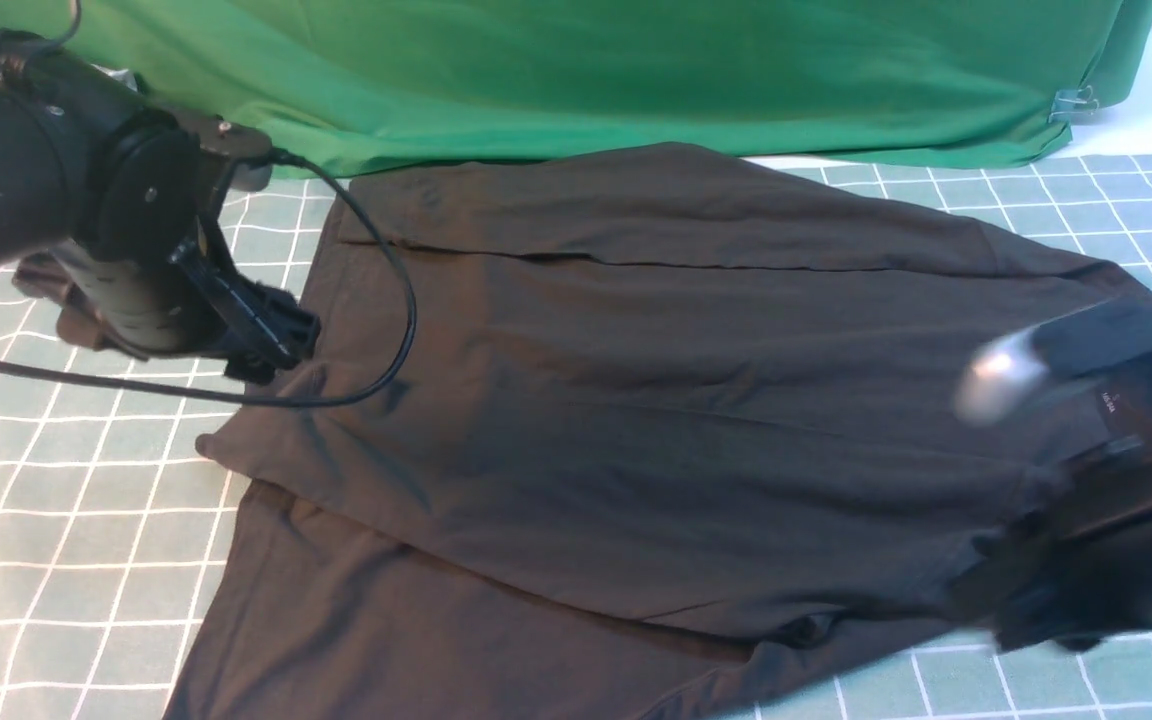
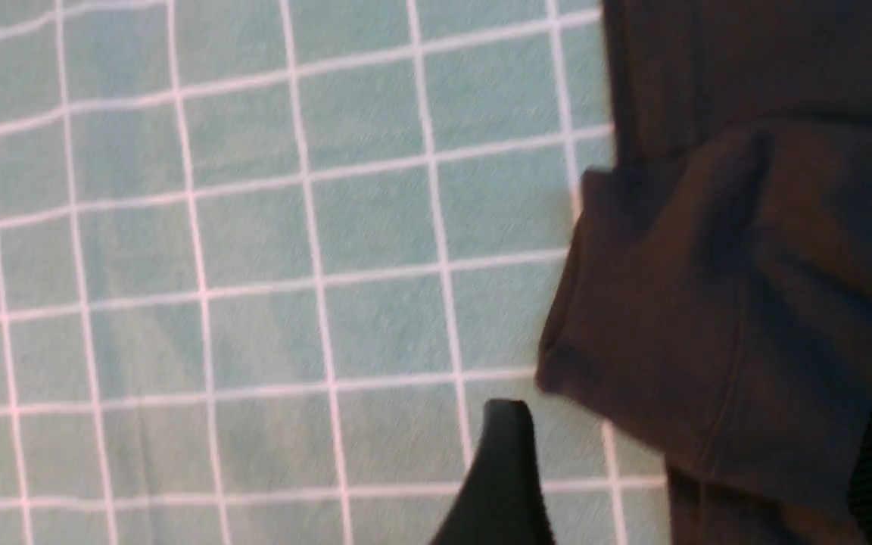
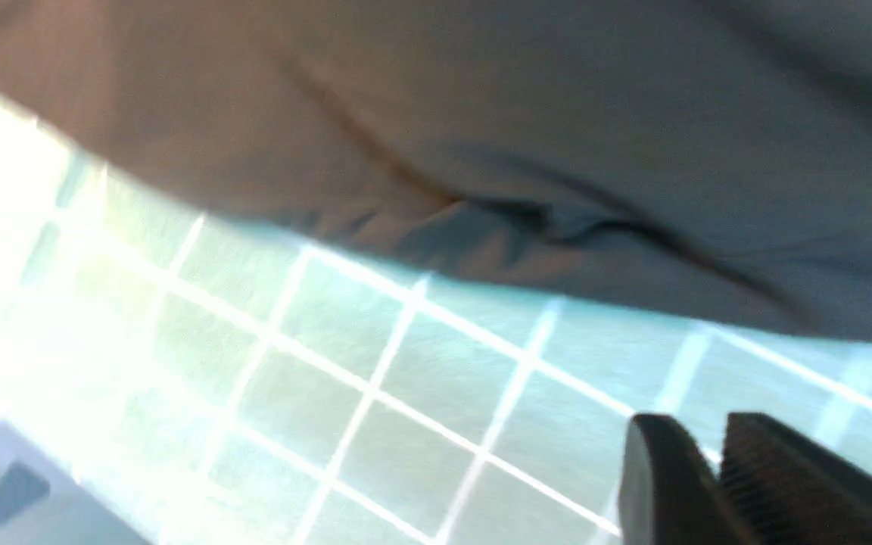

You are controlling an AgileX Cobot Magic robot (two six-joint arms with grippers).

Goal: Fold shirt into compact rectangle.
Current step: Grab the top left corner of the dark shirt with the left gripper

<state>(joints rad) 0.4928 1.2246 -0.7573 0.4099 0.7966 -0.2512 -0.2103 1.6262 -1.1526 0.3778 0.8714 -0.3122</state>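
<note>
The dark shirt lies spread on the checked tablecloth, with one layer folded over the rest and a seam running across its far part. My left gripper hovers at the shirt's left edge. In the left wrist view its fingers stand wide apart and open, and a folded shirt corner lies loose under the gap. My right gripper is blurred at the shirt's right edge. In the right wrist view the right gripper shows a narrow gap with nothing in it.
A big green cloth hangs along the back, held by a clip at the right. The teal checked tablecloth covers the table. A black cable loops from the left wrist over the shirt. The small brownish shape behind the left arm is part of the left gripper.
</note>
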